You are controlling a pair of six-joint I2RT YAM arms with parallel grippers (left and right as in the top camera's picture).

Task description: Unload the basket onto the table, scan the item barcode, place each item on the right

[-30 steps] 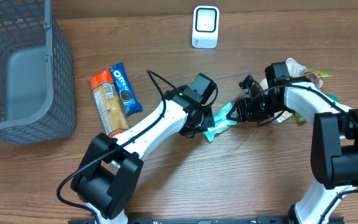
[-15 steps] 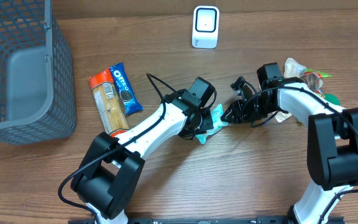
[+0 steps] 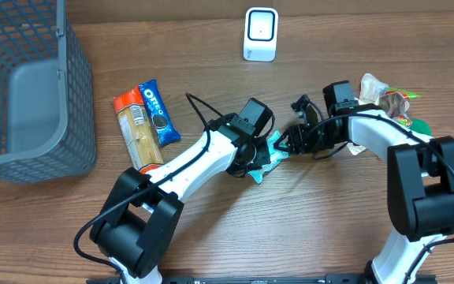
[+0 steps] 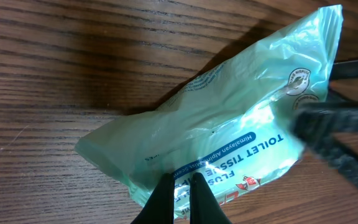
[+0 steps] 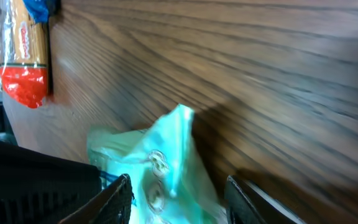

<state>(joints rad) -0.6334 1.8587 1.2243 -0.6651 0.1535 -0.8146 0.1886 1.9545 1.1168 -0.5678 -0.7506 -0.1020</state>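
Shifted left since a second ago: right claw [image 3: 288,144] and the tissue packet [image 3: 272,150], now tucked closer under the left wrist. Nearest, only bare wood of the surface [image 3: 306,229] in front of the two arms. Next out, left claw [image 4: 180,185] shut but empty over the packet, no film pinched between closed fingers, printed face toward the wrist camera. Opposite, right claw with jaws half apart, straddling the packet's crimped end; cannot tell from the wrist view whether either finger presses it. Judged light, soft and crinkly, with slick film likely to slip or fold if pinched at one corner only. No barcode seen on the visible face, so probably on the underside. Better to take hold at the sealed end seams, one claw at each, keeping the panel taut and flat for the reader. Further left, a biscuit pack [image 3: 136,136] and an Oreo pack [image 3: 158,110] lying side by side, touching. Further right, a heap of wrapped goods [image 3: 388,96]. Farthest, grey wire basket [image 3: 22,87] at the left corner and white scanner [image 3: 260,34] at the back edge, well apart from the packet.
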